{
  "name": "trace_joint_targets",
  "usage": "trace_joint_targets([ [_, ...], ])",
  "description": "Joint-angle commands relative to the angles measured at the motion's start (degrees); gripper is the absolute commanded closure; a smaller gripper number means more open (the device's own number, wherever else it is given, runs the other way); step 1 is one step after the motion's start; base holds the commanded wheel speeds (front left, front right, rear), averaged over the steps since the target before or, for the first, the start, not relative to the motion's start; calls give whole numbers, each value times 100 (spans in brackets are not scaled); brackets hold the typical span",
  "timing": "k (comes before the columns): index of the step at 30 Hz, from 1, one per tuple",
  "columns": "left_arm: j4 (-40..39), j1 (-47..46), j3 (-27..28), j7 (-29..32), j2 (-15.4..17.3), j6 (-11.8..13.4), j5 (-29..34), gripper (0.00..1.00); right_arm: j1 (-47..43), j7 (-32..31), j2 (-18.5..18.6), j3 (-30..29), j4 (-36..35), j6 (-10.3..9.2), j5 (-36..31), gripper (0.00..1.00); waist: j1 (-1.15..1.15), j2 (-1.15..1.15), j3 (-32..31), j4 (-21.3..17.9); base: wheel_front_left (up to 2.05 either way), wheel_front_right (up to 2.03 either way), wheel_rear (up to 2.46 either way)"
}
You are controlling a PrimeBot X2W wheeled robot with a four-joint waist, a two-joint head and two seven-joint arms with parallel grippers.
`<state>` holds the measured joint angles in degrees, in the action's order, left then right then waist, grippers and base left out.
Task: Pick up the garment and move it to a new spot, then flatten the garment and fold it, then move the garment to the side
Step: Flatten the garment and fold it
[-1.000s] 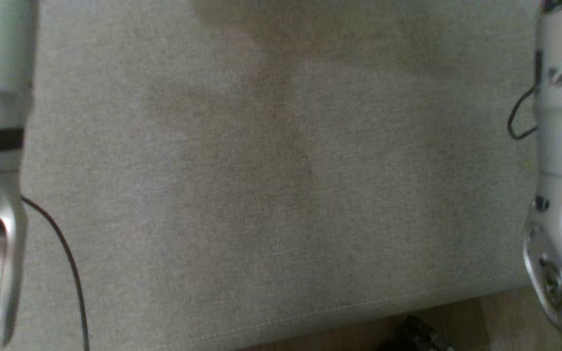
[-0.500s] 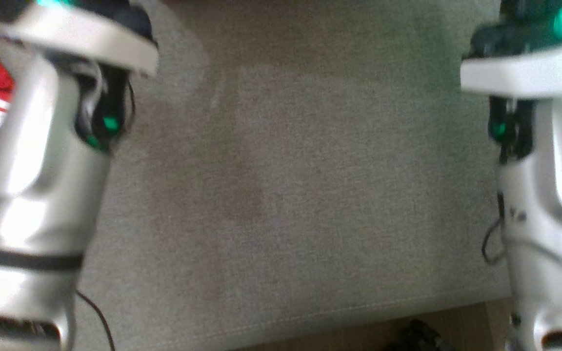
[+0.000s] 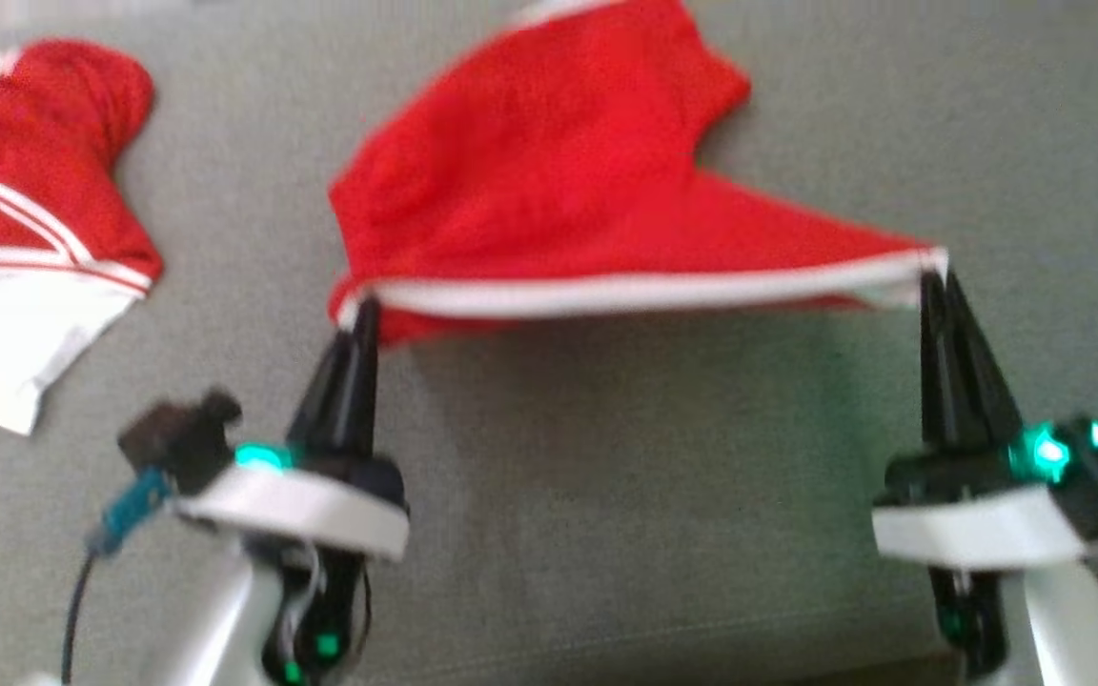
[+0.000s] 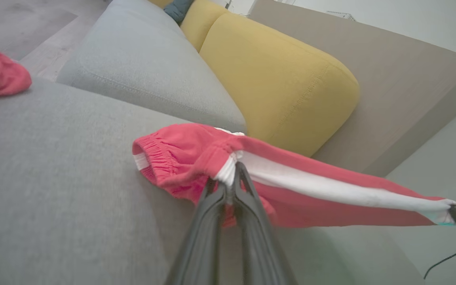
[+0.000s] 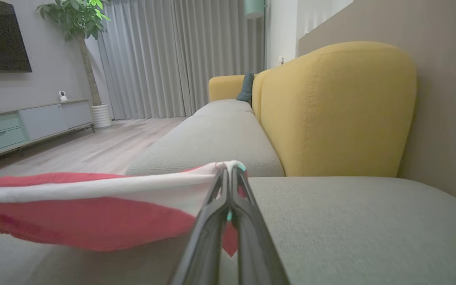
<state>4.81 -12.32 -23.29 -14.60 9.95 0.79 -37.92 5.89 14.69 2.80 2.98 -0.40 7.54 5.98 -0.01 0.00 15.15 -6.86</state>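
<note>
The garment (image 3: 549,181) is a pair of red shorts with a white band along one edge, stretched over the grey sofa seat (image 3: 654,476). My left gripper (image 3: 365,307) is shut on the band's left end. My right gripper (image 3: 935,281) is shut on the band's right corner. The band hangs taut between them, just above the seat, while the rest of the garment trails away toward the back. In the left wrist view the fingers (image 4: 234,180) pinch the white band beside the elastic waist (image 4: 160,158). In the right wrist view the fingertips (image 5: 228,174) clamp the white corner (image 5: 93,190).
A second red and white garment (image 3: 25,229) lies at the far left of the seat. Yellow back cushions (image 4: 279,79) (image 5: 331,111) stand behind the seat, with another grey seat cushion (image 5: 212,138) beyond. A TV cabinet (image 5: 26,126) and a potted plant (image 5: 77,23) stand across the wooden floor.
My arms have come down and back toward the seat front, so both grippers and the red garment have come into view. The garment itself has been lowered and drawn toward the seat front.
</note>
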Motion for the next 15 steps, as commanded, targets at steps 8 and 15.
trace_joint_targets([
  [8,-1219,1240,0,276,106,483,-177,100,-1074,-301,8,3,-1181,-5,-127,100,1,0,-674,-79,0,0,0],
  [15,-1278,1338,-85,460,4,572,-333,100,-1019,-387,8,-7,-1123,-5,-203,100,1,0,-491,-22,0,0,0],
])
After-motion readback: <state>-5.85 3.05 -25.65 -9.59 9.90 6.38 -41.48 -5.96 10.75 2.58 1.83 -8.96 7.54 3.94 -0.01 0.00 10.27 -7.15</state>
